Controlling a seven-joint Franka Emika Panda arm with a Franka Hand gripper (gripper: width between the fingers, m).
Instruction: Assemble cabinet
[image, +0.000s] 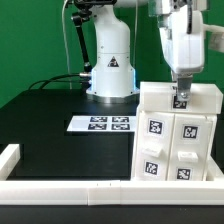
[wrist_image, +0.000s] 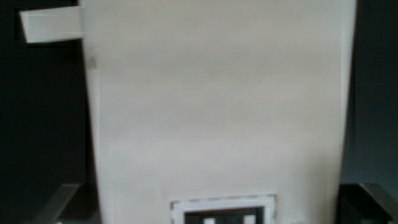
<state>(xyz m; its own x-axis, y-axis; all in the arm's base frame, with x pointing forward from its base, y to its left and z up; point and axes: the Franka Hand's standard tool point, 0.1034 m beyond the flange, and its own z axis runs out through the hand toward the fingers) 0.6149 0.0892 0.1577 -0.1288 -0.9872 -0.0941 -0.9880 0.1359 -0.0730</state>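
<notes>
Black table (image: 60, 150) | cabinet (image: 175, 140) under fingers (image: 181, 101) | grip state: closed on something

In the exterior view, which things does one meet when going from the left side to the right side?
Low white border rail → marker board → robot base → cabinet, with the pincer right at the cabinet's top.
</notes>
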